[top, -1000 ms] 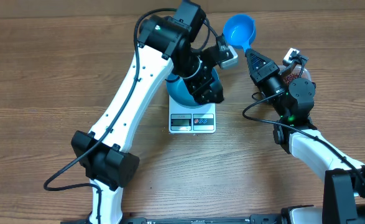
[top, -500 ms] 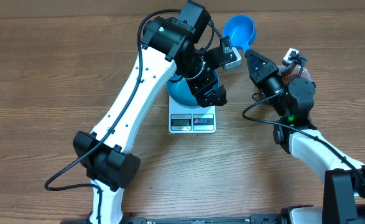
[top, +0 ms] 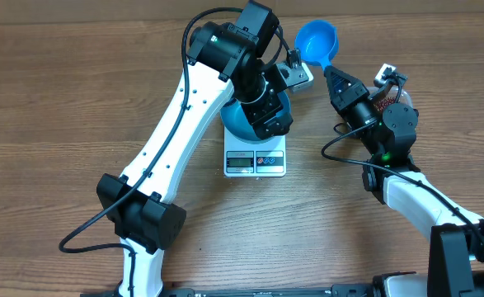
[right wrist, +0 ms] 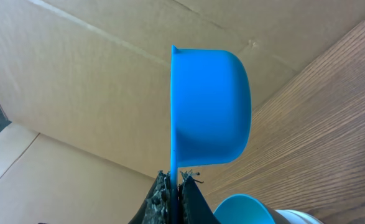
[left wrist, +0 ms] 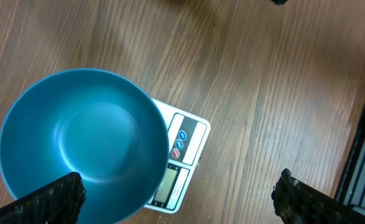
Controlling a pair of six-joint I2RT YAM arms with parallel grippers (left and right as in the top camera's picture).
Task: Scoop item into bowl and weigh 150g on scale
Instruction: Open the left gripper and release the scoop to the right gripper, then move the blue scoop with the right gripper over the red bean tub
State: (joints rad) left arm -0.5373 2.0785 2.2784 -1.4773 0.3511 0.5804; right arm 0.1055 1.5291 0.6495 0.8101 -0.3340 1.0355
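Note:
The blue bowl (left wrist: 83, 137) stands on the white scale (left wrist: 185, 146) and its inside shows bare blue. My left gripper (left wrist: 179, 186) hangs open above it, one finger over the bowl's near rim and the other out over the wood. From overhead, the left gripper (top: 266, 115) covers most of the bowl (top: 235, 120), and the scale (top: 256, 161) shows in front. My right gripper (right wrist: 173, 182) is shut on the handle of a small blue scoop (right wrist: 210, 106). It holds the scoop (top: 317, 39) up, right of the bowl. A red-brown patch, probably the beans (top: 384, 101), shows behind the right arm.
A cardboard wall (right wrist: 76, 93) stands at the table's far edge behind the scoop. Bare wooden table (top: 60, 124) spreads to the left and in front of the scale. The right arm's cables (top: 340, 140) lie right of the scale.
The left wrist has turned and shifted slightly above the bowl. The right arm and the scoop have stayed put.

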